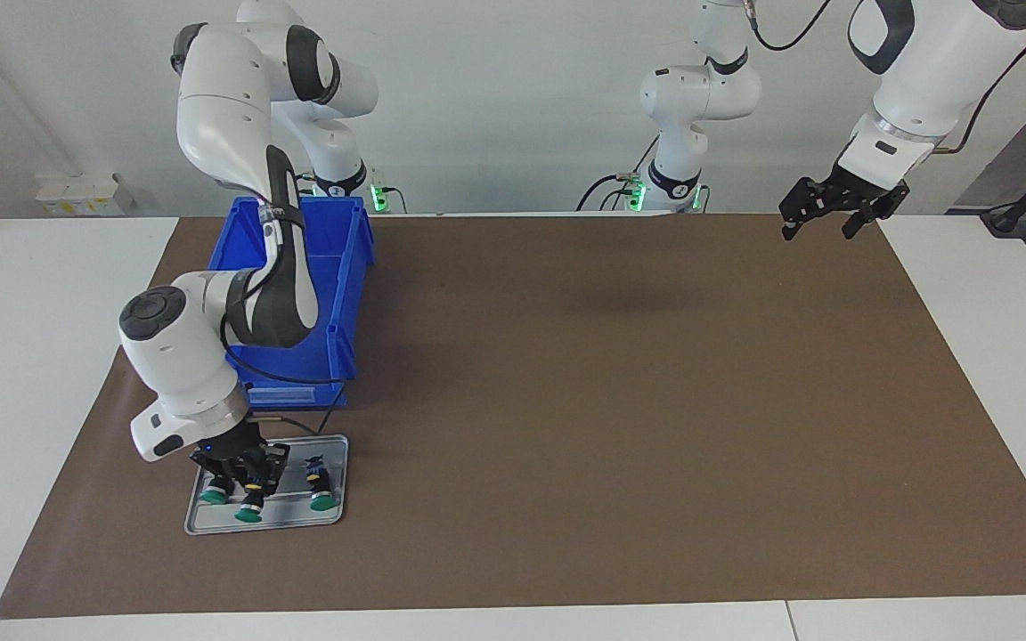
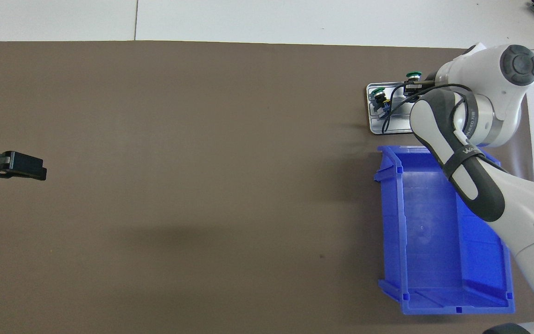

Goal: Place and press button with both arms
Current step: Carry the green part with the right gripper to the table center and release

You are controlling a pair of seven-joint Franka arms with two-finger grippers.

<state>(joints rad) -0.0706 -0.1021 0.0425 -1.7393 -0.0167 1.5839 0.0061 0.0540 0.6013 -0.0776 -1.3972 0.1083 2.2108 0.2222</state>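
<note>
Three green-capped buttons are on or just over a small metal tray toward the right arm's end of the table. My right gripper is lifting off the tray, shut on the middle button. One more button lies close beside it and another a little apart. In the overhead view the held button shows at the fingertips and the right wrist hides another button; the third shows on the tray. My left gripper waits open and empty in the air over the mat's corner by the left arm's base.
An empty blue bin stands beside the tray, nearer to the robots, with the right arm reaching over it. A brown mat covers most of the white table.
</note>
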